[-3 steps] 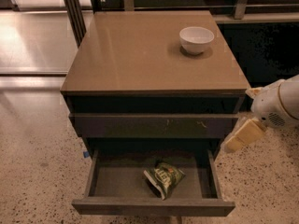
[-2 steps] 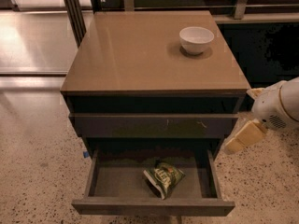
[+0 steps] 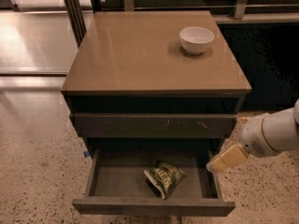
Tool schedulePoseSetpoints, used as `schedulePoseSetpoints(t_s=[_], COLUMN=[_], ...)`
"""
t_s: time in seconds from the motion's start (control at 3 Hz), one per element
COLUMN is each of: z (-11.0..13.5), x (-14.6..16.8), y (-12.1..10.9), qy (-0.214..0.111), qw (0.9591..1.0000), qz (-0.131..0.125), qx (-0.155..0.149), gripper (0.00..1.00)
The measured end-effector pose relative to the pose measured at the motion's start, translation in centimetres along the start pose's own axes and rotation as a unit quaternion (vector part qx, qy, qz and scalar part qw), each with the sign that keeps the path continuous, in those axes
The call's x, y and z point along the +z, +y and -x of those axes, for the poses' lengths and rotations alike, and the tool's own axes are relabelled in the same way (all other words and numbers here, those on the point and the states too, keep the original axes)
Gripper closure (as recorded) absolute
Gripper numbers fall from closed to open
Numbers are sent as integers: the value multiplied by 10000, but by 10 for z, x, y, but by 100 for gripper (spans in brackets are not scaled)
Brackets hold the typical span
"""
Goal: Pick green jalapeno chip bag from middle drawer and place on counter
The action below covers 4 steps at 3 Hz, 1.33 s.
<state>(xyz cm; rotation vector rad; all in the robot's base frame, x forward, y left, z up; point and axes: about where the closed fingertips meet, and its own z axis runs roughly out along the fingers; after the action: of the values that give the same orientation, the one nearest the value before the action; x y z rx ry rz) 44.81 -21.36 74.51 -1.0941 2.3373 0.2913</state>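
angling downward, the pincer (image 3: 227, 158) hangs just beside the open middle drawer (image 3: 140, 207); grip state unclear.

A white, rounded arm segment (image 3: 273, 133) is seen reaching in from the right edge of the camera view, sloped down and to the left. At its end the gripper (image 3: 227, 158) is carried, a pale tan piece pointed down-left and held low in the right part of the view. A small perforated patch is shown on the white wrist housing.

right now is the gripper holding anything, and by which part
Nothing: the gripper hangs beside the open grey drawer, apart from the crumpled dark-green foil chip bag inside.
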Motion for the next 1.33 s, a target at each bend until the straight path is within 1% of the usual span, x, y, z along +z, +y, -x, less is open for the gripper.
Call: schedulePoseSetpoints(t_s=[0.33,0.67,1.0,1.33], z=[-13,-17,-19,-26], x=[40,51,53,69], y=[15,19,19,24], qy=[-36,-41,35,27], qw=[9994,9990,9991,9983], qz=[316,404,330,388], qx=[157,205,252,438], gripper=[0,0,0,0])
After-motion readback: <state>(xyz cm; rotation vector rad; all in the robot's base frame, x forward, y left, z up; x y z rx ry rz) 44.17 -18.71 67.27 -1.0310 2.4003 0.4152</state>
